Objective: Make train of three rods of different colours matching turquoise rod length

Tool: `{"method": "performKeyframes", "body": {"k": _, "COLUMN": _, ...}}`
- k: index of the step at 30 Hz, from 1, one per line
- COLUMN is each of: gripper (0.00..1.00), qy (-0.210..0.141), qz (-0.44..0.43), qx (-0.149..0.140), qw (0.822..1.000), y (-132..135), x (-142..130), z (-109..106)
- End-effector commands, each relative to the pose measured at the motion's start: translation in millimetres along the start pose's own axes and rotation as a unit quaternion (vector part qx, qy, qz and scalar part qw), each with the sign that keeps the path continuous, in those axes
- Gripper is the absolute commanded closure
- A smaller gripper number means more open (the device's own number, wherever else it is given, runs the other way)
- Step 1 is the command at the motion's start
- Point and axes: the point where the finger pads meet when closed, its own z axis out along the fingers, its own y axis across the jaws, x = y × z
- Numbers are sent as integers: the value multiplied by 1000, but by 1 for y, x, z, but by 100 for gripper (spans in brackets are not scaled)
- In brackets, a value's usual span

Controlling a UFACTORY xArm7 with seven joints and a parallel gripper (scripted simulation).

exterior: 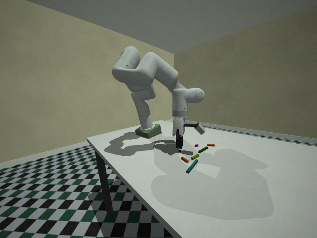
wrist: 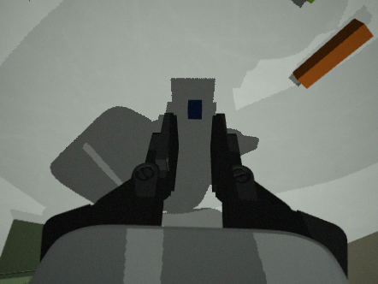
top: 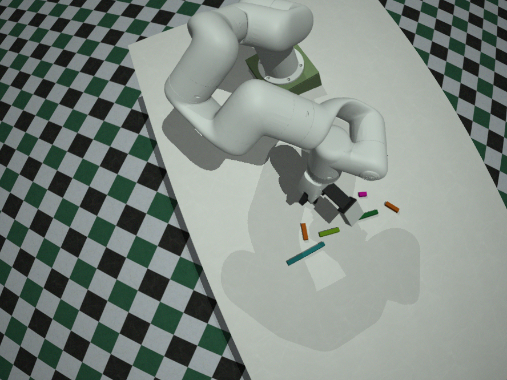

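My gripper (wrist: pixel 194 130) points down, its fingers a narrow gap apart with nothing between them. It hangs a little above the small blue rod (wrist: pixel 195 109), which lies on the table just past the fingertips; the blue rod also shows in the exterior view (exterior: pixel 179 150) under the gripper (exterior: pixel 179 145). The gripper (top: pixel 306 199) hides the blue rod in the top view. The turquoise rod (top: pixel 305 253) lies nearer the table's front. An orange rod (top: pixel 304 231) and a lime rod (top: pixel 328 231) lie between it and the gripper.
A green rod (top: pixel 368 214), a magenta rod (top: pixel 362 194) and a second orange rod (top: pixel 391 206) lie to the right, partly under the wrist camera housing (top: pixel 346 206). The arm's green base (top: pixel 286 69) stands at the back. The table's left edge is near.
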Motion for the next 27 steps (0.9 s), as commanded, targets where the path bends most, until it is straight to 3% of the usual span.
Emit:
{"method": "performKeyframes", "body": {"k": 1, "gripper": 76, "qy": 1, "qz": 0, "qx": -1, "qw": 1000, "y": 0, "x": 1, "z": 3}}
{"method": "performKeyframes", "body": {"k": 27, "gripper": 76, "qy": 1, "qz": 0, "qx": -1, "qw": 1000, "y": 0, "x": 1, "z": 11}}
